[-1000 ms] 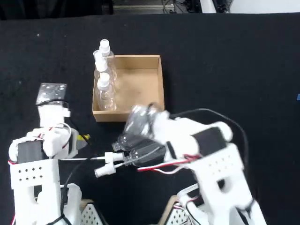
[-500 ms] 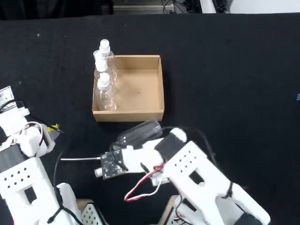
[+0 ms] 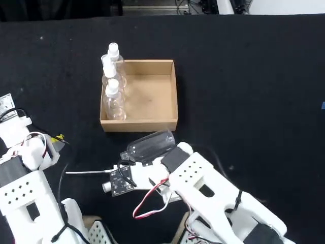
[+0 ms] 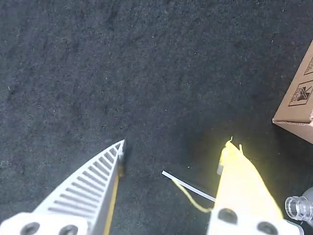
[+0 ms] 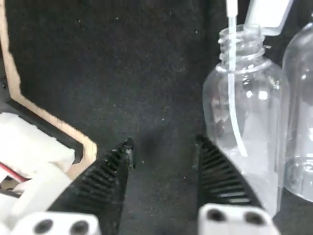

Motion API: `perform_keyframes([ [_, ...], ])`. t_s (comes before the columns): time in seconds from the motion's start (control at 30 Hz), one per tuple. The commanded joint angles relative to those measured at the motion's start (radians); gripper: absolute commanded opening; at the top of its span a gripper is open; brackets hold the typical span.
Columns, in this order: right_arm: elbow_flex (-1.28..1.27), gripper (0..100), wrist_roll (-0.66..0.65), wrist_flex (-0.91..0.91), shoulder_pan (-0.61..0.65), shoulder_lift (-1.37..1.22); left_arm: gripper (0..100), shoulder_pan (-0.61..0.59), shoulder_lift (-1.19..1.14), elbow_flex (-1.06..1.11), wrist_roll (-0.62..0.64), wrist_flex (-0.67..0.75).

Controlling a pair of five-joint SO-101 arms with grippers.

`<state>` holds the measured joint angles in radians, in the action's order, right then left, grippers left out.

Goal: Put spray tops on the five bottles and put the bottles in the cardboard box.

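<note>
A clear, uncapped plastic bottle [image 3: 150, 144] lies sideways on the black worktop [image 3: 244, 76] just before the brown cardboard box [image 3: 139, 124], likely light, slick and dentable, best gripped gently mid-body by the right arm's black end effector [image 5: 164, 143], now half open and empty.

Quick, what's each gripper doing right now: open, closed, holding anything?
Left gripper: open, holding nothing.
Right gripper: open, holding nothing; an uncapped bottle lies beside it.

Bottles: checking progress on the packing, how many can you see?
5. Three bottles stand along the box's left wall; two are outside it, side by side before the right pincer.
</note>
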<state>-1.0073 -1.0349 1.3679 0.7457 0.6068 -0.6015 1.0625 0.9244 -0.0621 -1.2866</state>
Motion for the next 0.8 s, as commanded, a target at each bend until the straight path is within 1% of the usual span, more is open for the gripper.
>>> perform_keyframes([
  [0.0, 0.007, 2.1, -0.003, 0.038, 0.009, -0.001, 28, -0.010, 0.003, -0.015, 0.005, 0.020],
  [0.03, 0.013, 1.0, -0.003, 0.061, 0.009, -0.001, 28, -0.010, 0.003, -0.015, 0.005, 0.020],
  [0.13, 0.062, 2.5, -0.002, 0.157, 0.003, -0.001, 28, -0.010, 0.003, -0.013, 0.005, 0.020],
  [0.2, 0.107, 2.6, -0.002, 0.195, -0.028, 0.001, 28, -0.010, 0.003, -0.013, 0.005, 0.020],
  [0.33, 0.173, 3.1, -0.002, 0.198, -0.117, 0.033, 28, -0.010, 0.003, -0.015, 0.005, 0.020],
  [0.4, 0.189, 8.6, 0.008, 0.193, -0.141, 0.041, 28, -0.010, 0.003, -0.015, 0.005, 0.020],
  [0.5, 0.188, 24.6, 0.043, 0.149, -0.143, 0.047, 28, -0.010, 0.003, -0.013, 0.005, 0.020],
  [0.57, 0.166, 31.8, 0.040, 0.092, -0.143, 0.044, 28, -0.010, 0.003, -0.013, 0.005, 0.020],
  [0.7, 0.056, 30.9, 0.038, -0.126, -0.143, 0.039, 28, -0.010, 0.002, -0.013, 0.005, 0.020],
  [0.77, -0.005, 30.7, 0.034, -0.203, -0.143, 0.039, 28, -0.010, 0.002, -0.013, 0.005, 0.020],
])
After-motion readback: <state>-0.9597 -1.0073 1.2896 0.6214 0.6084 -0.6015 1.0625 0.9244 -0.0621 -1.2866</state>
